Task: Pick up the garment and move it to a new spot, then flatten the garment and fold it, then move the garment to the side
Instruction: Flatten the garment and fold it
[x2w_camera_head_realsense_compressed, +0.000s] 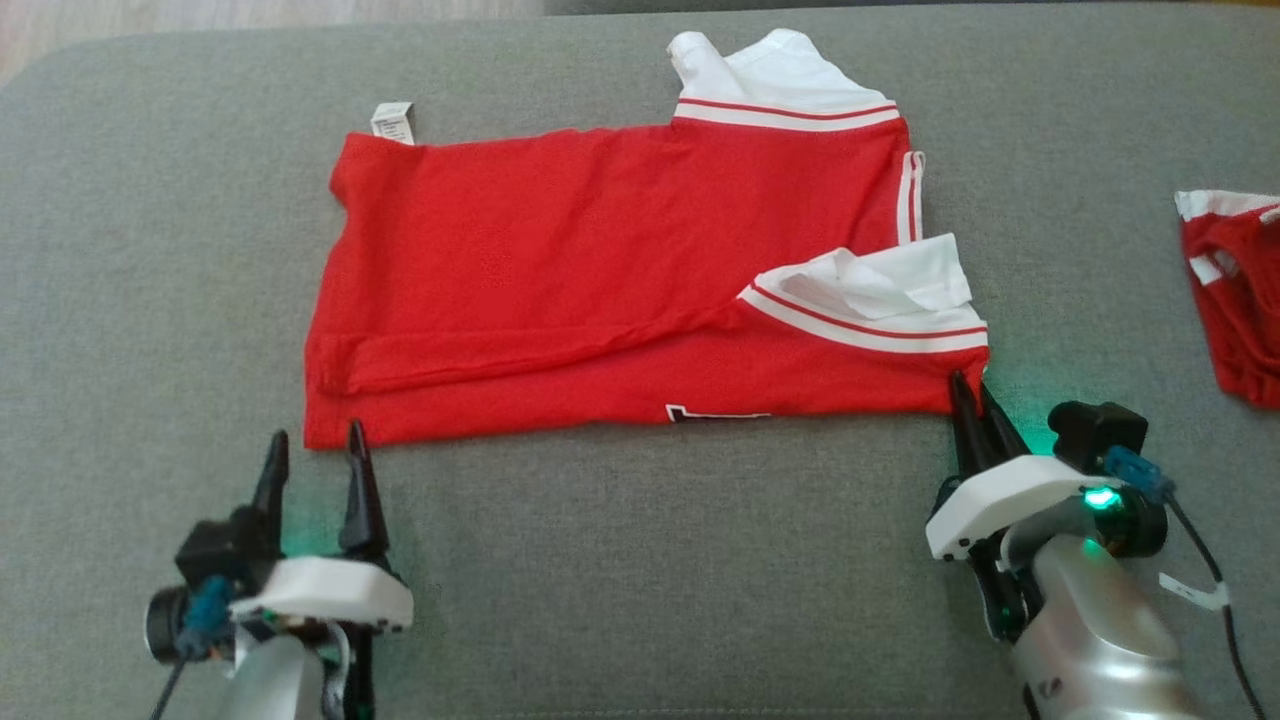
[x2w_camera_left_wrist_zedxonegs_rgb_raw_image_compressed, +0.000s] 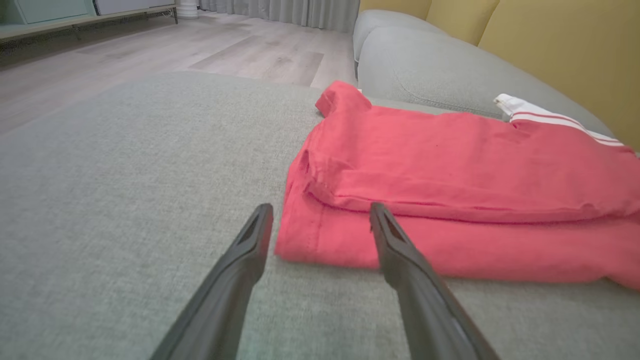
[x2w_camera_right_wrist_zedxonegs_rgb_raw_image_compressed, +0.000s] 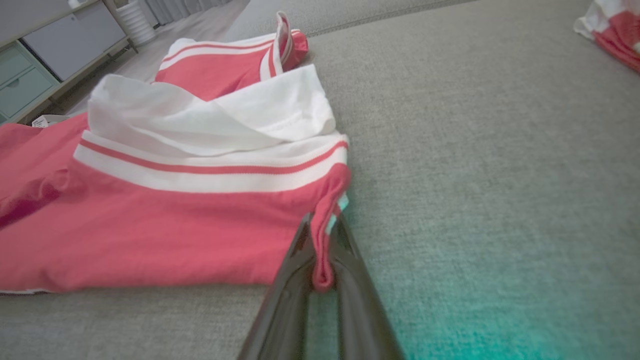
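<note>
— Now, location of the garment?
— It lies flat on the grey sofa cushion, folded lengthwise into a red band that runs left to right in the head view. Two white sleeves with red-and-white striped cuffs sit at its right end: the far sleeve and the near sleeve. The near sleeve is crumpled on top of the red cloth. A white label sticks out at the far left corner.
— Left gripper condition?
— Fingers spread apart, nothing between them. The tips point at the near left corner of the garment, just beside its hem. Contact with the cloth cannot be confirmed.
— Right gripper condition?
— Fingers together, pinching the near right corner of the garment. The right wrist view shows a ridge of red cloth pressed between the two fingers, just below the striped cuff. A green glow falls on the cushion beside it.
— Other items?
— A second red-and-white garment lies bunched at the right edge of the cushion, well apart from the first. The left wrist view shows a wooden floor beyond the cushion and yellow back cushions.
</note>
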